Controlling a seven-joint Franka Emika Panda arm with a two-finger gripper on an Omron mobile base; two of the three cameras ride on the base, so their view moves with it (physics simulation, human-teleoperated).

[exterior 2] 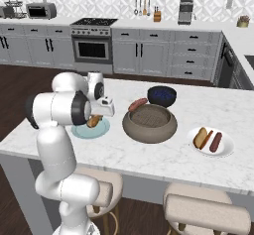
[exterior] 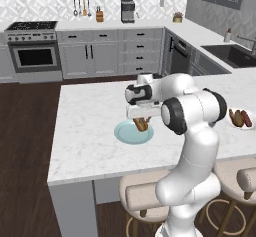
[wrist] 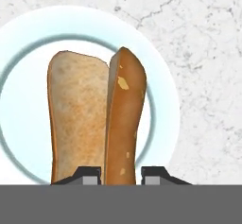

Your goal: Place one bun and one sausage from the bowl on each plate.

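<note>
Bun [wrist: 99,124], split and toasty-brown, clamped in the hand [wrist: 121,173] above the round teal plate [wrist: 163,76].

Grey cabinets [exterior: 90,56], steel oven [exterior: 34,56], dark wood floor [exterior: 25,156], white marble island [exterior: 85,131].

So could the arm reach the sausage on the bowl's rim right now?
Probably not yet: the end effector is shut on a bun over the teal plate. The sausage on the bowl lies unobstructed.
</note>
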